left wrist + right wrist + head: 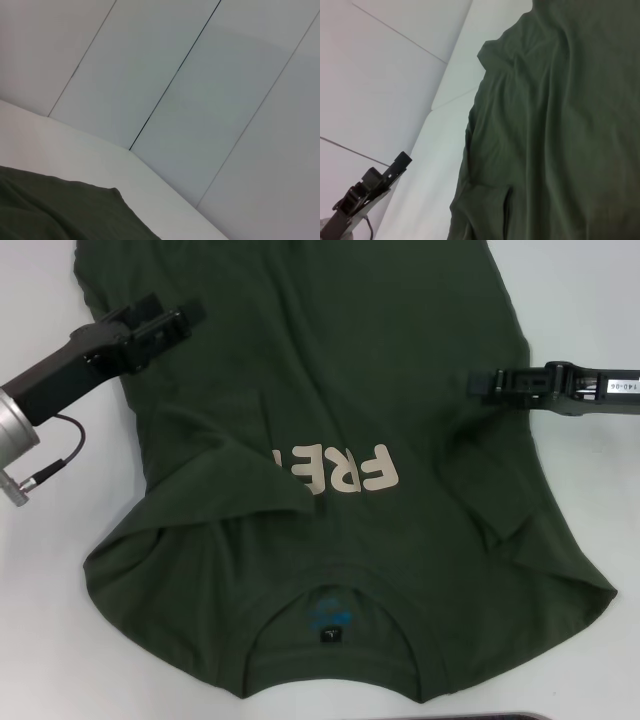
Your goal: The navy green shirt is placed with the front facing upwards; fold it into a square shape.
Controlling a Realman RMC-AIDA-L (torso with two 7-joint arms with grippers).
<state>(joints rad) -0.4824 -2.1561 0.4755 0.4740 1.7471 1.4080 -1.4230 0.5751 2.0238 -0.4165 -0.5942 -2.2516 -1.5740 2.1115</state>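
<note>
The navy green shirt lies front up on the white table, its collar with blue print nearest me. Cream letters "FRE" show on the chest. The left sleeve is folded inward and covers part of the lettering. The right sleeve is folded inward too. My left gripper hovers at the shirt's far left edge. My right gripper reaches in over the shirt's right edge. The left wrist view shows a corner of the shirt. The right wrist view shows the shirt and, beyond it, the left gripper.
The white table surrounds the shirt on both sides. A cable hangs off the left arm's wrist. A dark edge shows at the near table rim. Pale wall panels stand behind the table.
</note>
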